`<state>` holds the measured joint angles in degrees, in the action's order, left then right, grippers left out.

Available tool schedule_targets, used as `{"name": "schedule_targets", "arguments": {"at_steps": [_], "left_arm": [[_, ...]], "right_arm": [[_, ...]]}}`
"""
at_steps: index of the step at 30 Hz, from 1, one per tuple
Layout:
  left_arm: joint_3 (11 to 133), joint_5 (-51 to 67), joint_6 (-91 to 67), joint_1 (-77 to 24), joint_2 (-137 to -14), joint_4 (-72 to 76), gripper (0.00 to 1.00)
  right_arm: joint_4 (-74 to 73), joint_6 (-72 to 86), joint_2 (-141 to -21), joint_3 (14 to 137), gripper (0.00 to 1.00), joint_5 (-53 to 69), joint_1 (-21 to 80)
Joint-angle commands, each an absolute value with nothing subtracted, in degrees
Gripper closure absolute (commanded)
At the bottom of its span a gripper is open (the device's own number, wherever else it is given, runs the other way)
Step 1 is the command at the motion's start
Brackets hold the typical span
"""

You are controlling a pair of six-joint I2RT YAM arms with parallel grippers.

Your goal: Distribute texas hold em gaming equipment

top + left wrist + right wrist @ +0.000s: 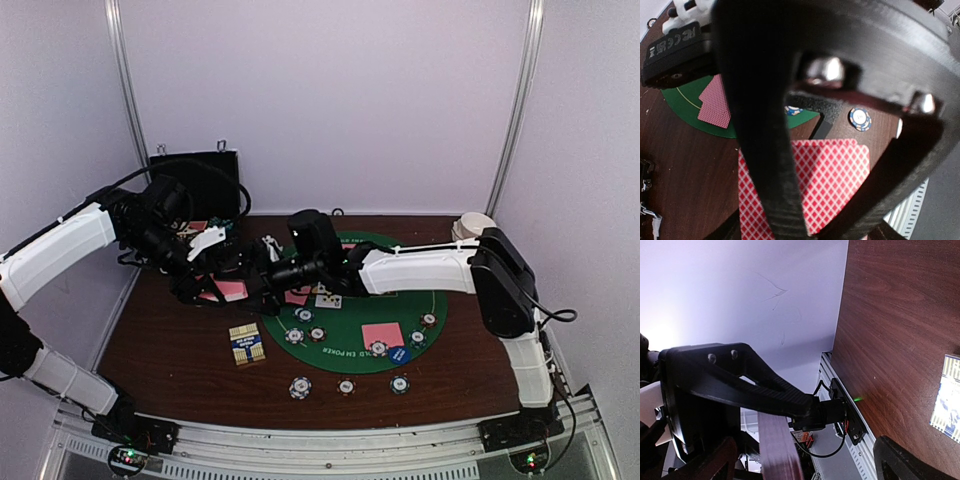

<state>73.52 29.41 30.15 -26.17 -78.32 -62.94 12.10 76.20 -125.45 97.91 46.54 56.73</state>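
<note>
My left gripper (222,282) (815,232) is partly open around a few fanned pink-backed playing cards (840,180), held just above the table left of the green mat (440,300). The right gripper (262,280) (805,465) reaches across from the right and stands open, with a card (780,450) seen edge-on between its fingers, not pinched. More pink cards (382,334) (715,102) lie on the mat. Stripe-edged poker chips (294,336) (860,119) lie on the mat, and three (346,386) lie in a row in front of it. A blue marker disc (398,354) sits by the near cards.
A patterned card box (246,345) (949,397) lies on the wooden table left of the mat. The black hard case (195,185) stands at the back left and a white bowl (473,226) at the back right. Two face-up cards (328,297) lie mid-mat.
</note>
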Motion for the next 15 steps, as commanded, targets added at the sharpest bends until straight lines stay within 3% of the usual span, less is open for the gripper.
{"name": "schedule_targets", "arguments": {"at_steps": [1,15], "left_arm": [[75.1,31.0,31.0,-25.7,-77.9,-61.9,1.0],[74.6,30.8,31.1,-25.7,-77.5,-61.9,1.0]], "right_arm": [[14.9,78.1,-127.2,100.1,0.02,47.3,57.0],[14.2,77.3,-125.8,95.8,0.28,48.4,54.9]]}}
